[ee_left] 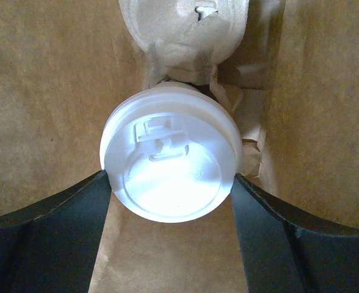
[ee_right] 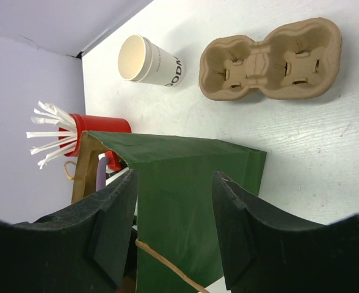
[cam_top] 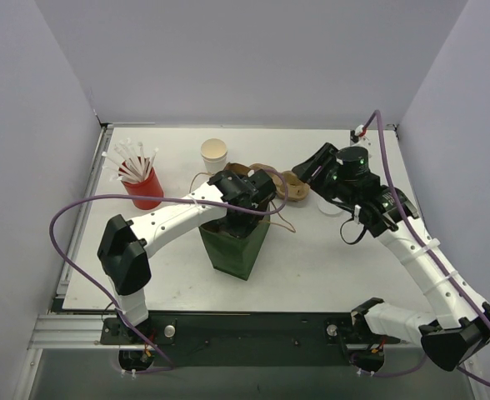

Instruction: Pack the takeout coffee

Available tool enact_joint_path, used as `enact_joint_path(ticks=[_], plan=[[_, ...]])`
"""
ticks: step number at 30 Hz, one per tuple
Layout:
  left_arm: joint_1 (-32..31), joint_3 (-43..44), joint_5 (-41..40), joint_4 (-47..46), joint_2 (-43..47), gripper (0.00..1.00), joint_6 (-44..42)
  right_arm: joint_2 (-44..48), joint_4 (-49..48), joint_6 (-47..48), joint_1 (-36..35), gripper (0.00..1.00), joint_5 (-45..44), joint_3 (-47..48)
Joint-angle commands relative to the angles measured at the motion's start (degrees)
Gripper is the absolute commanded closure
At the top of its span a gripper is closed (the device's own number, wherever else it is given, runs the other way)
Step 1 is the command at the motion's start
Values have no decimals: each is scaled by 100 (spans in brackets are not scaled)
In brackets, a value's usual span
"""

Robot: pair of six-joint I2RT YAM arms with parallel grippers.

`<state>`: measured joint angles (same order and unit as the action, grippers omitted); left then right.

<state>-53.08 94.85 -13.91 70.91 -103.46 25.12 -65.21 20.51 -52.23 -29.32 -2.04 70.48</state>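
The takeout coffee (ee_left: 170, 168) is white, the bag (ee_right: 192, 183) green outside, seemingly plain brown inside.

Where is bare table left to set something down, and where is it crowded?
Free: near strip of table between green bag and right arm; smaller patch left of the bag, under the left arm. Crowded: back middle, around lidless cup and cup carrier.

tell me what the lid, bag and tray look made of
The lid looks like thin moulded plastic: white, slightly glossy, with a pressed sip tab. The bag is paper, matte green outside with crisp folds and fibrous brown inside. The tray is probably moulded pulp: tan, rough and dull, with soft rounded edges.
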Motion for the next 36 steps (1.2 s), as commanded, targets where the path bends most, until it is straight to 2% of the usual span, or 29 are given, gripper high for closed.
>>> enact_joint_path(ticks=[1,36], plan=[[-1,-195,108,-122,-306,62,-8,254,-373,-112,41,53,20,-95],[-53,-256,442,-289,-675,63,-131,114,-548,-121,41,52,363,-438]])
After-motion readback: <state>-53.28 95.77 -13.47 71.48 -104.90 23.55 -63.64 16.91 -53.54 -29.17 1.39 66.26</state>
